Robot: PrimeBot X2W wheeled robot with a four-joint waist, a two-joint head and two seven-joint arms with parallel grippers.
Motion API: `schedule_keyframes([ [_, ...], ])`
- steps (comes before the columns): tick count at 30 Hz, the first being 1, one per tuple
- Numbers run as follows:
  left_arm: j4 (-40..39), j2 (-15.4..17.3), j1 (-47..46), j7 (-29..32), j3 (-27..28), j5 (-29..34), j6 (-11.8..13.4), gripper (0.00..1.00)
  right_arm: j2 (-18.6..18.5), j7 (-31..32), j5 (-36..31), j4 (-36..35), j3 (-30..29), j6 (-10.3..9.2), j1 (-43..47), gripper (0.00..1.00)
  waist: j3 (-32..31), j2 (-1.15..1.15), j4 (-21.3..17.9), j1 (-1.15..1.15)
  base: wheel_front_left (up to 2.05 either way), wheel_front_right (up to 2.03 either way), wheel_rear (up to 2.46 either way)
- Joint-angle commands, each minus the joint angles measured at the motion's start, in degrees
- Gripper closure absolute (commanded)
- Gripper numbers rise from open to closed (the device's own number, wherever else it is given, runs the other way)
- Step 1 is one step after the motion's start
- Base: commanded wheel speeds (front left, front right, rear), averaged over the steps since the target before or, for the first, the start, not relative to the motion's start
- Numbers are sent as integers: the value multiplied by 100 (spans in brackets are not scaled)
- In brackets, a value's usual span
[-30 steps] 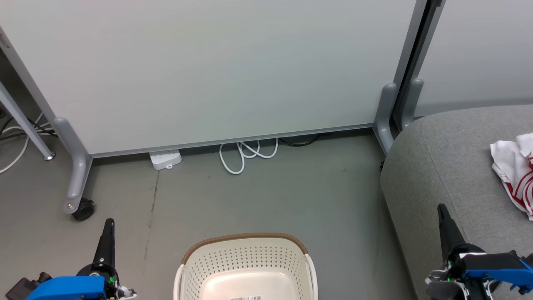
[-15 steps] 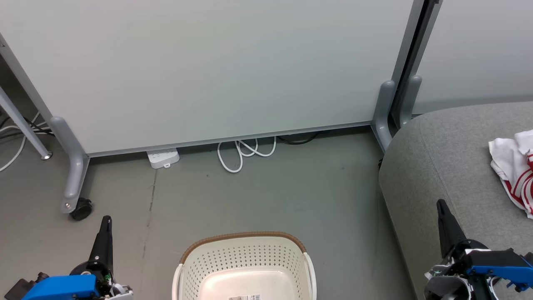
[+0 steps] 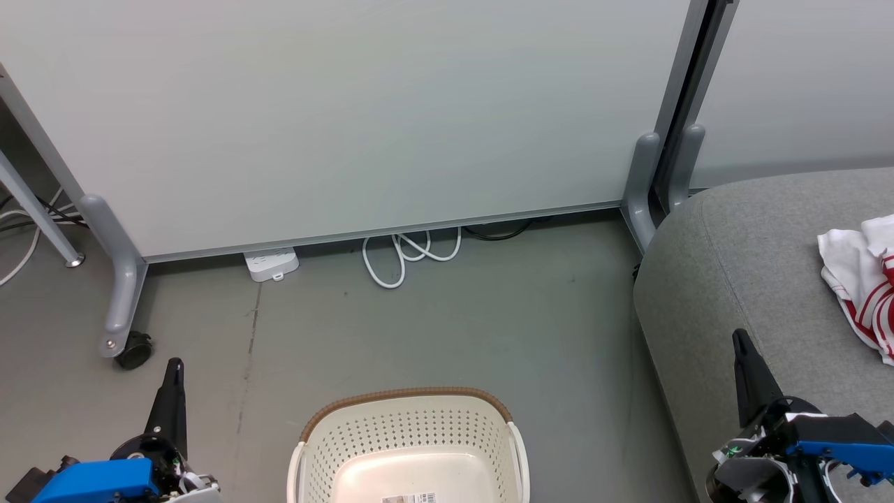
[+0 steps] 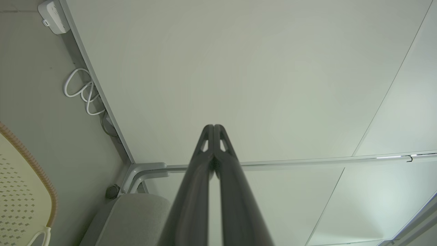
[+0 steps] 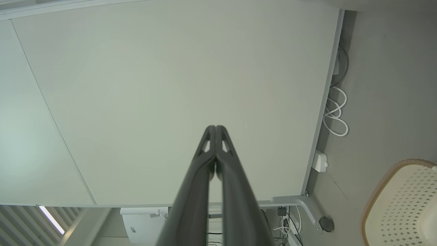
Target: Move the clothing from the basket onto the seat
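The cream perforated basket [image 3: 408, 426] with a brown rim stands on the floor at the bottom centre of the head view, its bottom bare but for a label sticker. White clothing with red stripes [image 3: 862, 283] lies on the grey seat [image 3: 754, 279] at the right edge. My left gripper [image 3: 174, 365] is shut and empty over the floor, left of the basket. Over the seat's front part, my right gripper [image 3: 737, 337] is shut and holds nothing. In the left wrist view the left gripper [image 4: 213, 127] points at the white panel, as does the right gripper [image 5: 215, 127] in its own wrist view.
A large white partition panel [image 3: 349, 119] on grey feet with a caster [image 3: 133, 349] closes off the far side. A white power strip [image 3: 271, 264] and a coiled white cable [image 3: 405, 255] lie at its base. A grey table leg [image 3: 35, 209] stands at far left.
The head camera has shifted slightly, so the whole scene slides a little left and up. Both grippers stay shut and keep their places.
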Motion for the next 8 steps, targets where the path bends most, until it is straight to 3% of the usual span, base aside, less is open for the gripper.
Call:
schedule_keyframes([
  [1, -24, 30, -53, 13, 15, -8, -37, 100, 20, 21, 19, -18, -9, -2, -38, 100, 0, 0, 0, 0, 0, 0, 0],
  [8, -24, 30, -53, 13, 15, -8, -37, 100, 20, 21, 18, -18, -9, -2, -38, 100, 0, 0, 0, 0, 0, 0, 0],
])
